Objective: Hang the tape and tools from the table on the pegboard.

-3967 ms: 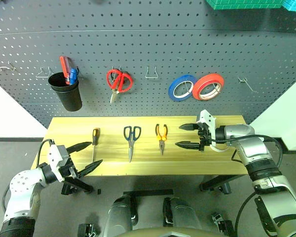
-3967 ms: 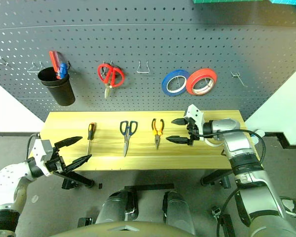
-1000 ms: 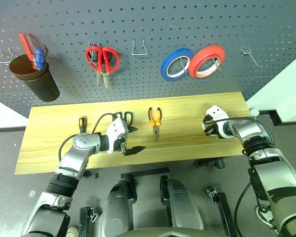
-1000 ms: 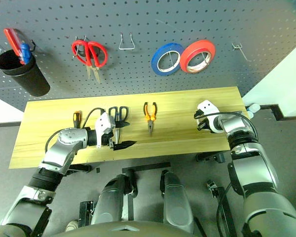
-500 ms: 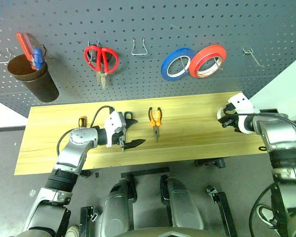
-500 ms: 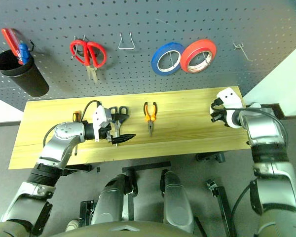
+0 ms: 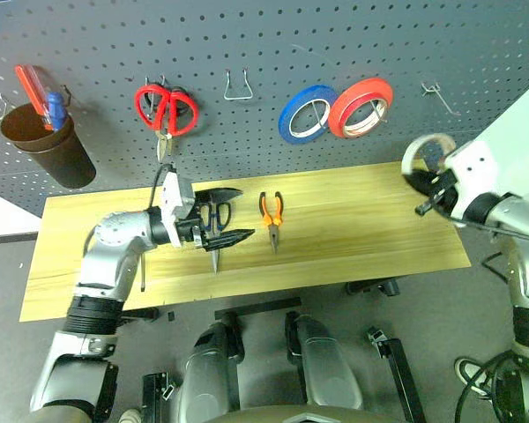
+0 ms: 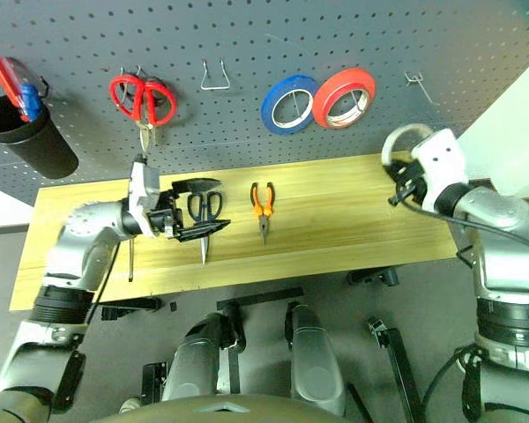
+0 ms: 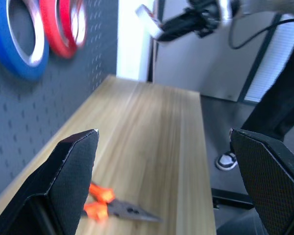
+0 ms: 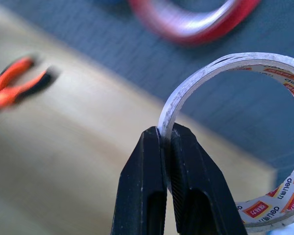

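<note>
I have the tape (image 10: 245, 137), a thin off-white ring with red printed labels inside its core, pinched by its wall in my right gripper (image 10: 164, 142), clear above the right end of the table (image 7: 353, 229), just below the glossy red roll (image 7: 361, 95) and blue roll (image 7: 307, 113) hanging on the perforated grey pegboard (image 7: 264, 53). My left gripper (image 7: 222, 214) hangs with its black wedge fingers spread wide and empty over the dark-handled scissors (image 8: 203, 211). Orange-handled pliers (image 7: 271, 216) lie flat on the pale wood planks beside them.
</note>
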`<state>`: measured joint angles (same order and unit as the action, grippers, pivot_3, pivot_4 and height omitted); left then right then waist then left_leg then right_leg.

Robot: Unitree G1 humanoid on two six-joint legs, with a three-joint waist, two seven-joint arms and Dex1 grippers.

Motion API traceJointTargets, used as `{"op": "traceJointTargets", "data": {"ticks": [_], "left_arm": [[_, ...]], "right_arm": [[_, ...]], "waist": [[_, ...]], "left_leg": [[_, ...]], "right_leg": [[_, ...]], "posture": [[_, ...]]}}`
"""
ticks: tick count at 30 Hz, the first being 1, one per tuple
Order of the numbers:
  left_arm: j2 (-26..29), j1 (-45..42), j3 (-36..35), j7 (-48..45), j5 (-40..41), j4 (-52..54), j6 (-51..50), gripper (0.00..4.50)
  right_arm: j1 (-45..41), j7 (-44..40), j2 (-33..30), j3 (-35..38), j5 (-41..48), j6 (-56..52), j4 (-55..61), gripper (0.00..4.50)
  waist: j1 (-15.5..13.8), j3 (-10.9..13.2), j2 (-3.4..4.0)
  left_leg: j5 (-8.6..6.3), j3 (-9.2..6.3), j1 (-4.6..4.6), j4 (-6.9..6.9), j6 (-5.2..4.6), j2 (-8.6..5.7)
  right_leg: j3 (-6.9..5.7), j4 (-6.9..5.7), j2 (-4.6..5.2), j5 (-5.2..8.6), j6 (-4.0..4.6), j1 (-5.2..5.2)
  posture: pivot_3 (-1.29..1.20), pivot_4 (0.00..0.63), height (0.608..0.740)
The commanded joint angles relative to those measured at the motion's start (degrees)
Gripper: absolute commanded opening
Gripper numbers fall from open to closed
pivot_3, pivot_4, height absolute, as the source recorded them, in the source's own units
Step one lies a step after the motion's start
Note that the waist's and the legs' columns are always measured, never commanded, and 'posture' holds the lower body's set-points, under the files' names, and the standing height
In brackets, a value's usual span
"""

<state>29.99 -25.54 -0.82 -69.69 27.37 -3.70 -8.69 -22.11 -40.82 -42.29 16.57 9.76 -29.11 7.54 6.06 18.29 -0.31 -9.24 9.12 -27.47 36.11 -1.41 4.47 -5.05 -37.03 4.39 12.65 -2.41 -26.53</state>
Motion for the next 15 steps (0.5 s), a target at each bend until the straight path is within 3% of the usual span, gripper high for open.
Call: {"op": "traceJointTargets", "data": {"ticks": [1,15], "left_arm": [[1.0,-1.2,-2.1,-0.3,3.2,3.0,-1.8,4.50],[3.8,-6.0,-3.2,-1.2,6.1,3.9,-6.0,4.50]], "right_arm": [[-1.7,0.9,-2.0,1.1,-0.2,3.5,-1.1,0.01],[-13.8,3.6,-1.0,-6.0,-3.5,14.5,-18.8,0.01]], "waist": [[0.0,-0.2,0.00],[1.1,-0.3,-0.02]], "left_leg": [[0.04,0.00,0.00,0.00,-0.05,0.00],[0.25,0.03,0.01,0.12,0.08,-0.20]], "right_leg": [[-0.01,-0.01,-0.01,-0.01,-0.02,0.00],[-0.05,-0.13,-0.09,-0.01,-0.22,0.10]], "posture": [[-0.22,0.209,0.730],[-0.19,0.177,0.730]]}}
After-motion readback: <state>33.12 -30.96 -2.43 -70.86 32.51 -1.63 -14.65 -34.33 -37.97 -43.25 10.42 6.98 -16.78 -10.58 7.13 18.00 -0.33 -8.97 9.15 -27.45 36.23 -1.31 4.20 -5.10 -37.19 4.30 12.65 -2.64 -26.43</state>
